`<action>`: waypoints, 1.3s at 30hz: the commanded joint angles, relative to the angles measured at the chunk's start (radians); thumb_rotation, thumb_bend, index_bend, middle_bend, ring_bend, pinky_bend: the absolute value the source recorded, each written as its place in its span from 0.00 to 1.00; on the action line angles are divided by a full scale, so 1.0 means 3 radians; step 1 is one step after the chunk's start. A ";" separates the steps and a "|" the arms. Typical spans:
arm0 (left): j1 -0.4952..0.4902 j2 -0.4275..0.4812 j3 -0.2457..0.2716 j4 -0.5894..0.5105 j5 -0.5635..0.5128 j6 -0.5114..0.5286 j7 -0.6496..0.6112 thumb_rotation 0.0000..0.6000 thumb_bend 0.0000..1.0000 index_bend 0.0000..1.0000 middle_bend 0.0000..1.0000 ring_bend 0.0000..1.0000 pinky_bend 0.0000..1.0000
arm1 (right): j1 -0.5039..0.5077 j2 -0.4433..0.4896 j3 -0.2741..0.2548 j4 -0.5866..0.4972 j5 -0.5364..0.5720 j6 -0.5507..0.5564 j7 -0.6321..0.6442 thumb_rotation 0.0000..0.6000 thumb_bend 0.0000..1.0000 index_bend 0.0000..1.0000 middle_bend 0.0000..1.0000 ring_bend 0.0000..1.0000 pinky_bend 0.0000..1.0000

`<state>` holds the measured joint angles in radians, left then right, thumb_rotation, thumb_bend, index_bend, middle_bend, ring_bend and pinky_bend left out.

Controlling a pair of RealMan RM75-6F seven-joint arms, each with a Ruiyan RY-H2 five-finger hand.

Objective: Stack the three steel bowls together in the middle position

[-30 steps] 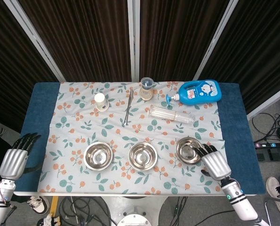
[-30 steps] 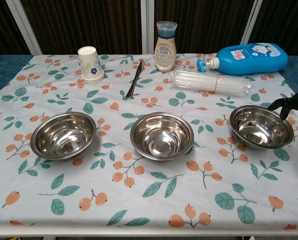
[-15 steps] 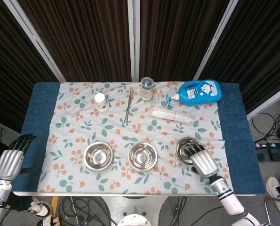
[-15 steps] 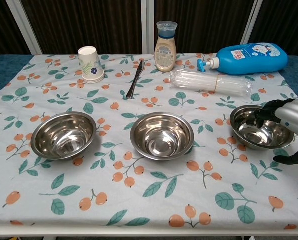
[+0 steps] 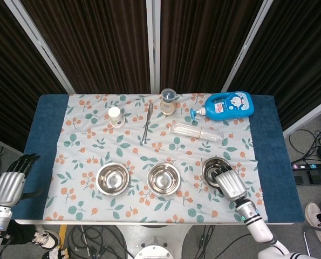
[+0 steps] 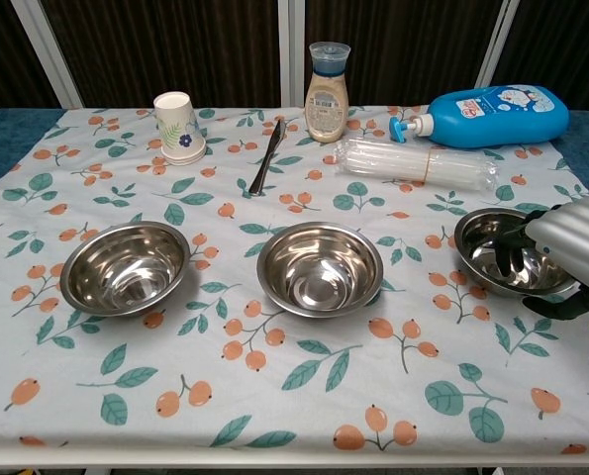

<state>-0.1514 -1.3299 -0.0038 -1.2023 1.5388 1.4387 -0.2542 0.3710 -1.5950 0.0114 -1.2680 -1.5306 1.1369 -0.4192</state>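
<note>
Chest view: three steel bowls in a row near the front of the desk (image 6: 37, 416), all upright and well apart. Left bowl (image 6: 126, 267) and middle bowl (image 6: 320, 267) untouched and empty. Right bowl (image 6: 512, 251) resting on the cloth, with the right hand (image 6: 568, 247) over its outer rim, dark fingers (image 6: 517, 252) dipping inside the bowl and the thumb curled under the near outer edge. Appears to be a pinch on the rim, though firm contact not certain; bowl not yet lifted.

Head view: same layout from above, with the right hand (image 5: 230, 183) covering the near-right part of the right bowl (image 5: 213, 171), the middle bowl (image 5: 164, 179) and the left bowl (image 5: 113, 179) beside it in line. Left hand (image 5: 10, 185) off the left edge of the desk, holding nothing, fingers extended and slightly apart.

At the back, apart from the bowls: paper cup (image 6: 178, 126), knife (image 6: 266, 156), blue-grey-capped bottle (image 6: 327, 93), clear plastic bottle lying flat (image 6: 418, 163), blue detergent bottle on its side (image 6: 492, 115).

Progress, judged from the layout: nothing stacked yet. First grasp under way on the right bowl. Remaining: lift and nest it in the middle bowl, then the same for the left bowl.
</note>
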 commanded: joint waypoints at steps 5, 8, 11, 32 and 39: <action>-0.0001 -0.0003 0.0006 0.0011 0.0001 -0.0016 -0.0006 1.00 0.13 0.19 0.21 0.12 0.21 | 0.0016 -0.0049 -0.0020 0.0060 0.0021 -0.0019 -0.0019 1.00 0.30 0.53 0.50 0.35 0.38; -0.0002 -0.0005 0.0007 0.0008 0.0003 -0.0017 -0.0002 1.00 0.13 0.19 0.21 0.12 0.21 | 0.0015 -0.0064 -0.0026 0.0079 0.0005 0.0015 -0.0007 1.00 0.32 0.58 0.53 0.37 0.39; -0.0004 -0.0005 0.0010 0.0006 0.0003 -0.0028 0.0002 1.00 0.13 0.19 0.21 0.12 0.21 | 0.0014 -0.0077 -0.0035 0.0109 -0.0001 0.0032 -0.0006 1.00 0.34 0.63 0.56 0.40 0.40; -0.0011 -0.0010 -0.0004 0.0000 -0.0011 -0.0042 0.0006 1.00 0.13 0.19 0.21 0.12 0.21 | 0.0184 0.0257 0.0068 -0.0784 -0.0370 0.0332 -0.0415 1.00 0.39 0.71 0.62 0.45 0.41; -0.0003 -0.0014 -0.0013 0.0025 -0.0040 -0.0055 -0.0046 1.00 0.13 0.19 0.21 0.12 0.21 | 0.0369 0.0303 0.0182 -0.1408 -0.0226 0.0017 -0.0814 1.00 0.40 0.71 0.62 0.44 0.41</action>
<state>-0.1528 -1.3336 -0.0073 -1.1965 1.5282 1.4234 -0.2656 0.4572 -1.5120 0.0486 -1.6457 -1.6163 1.1757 -0.6231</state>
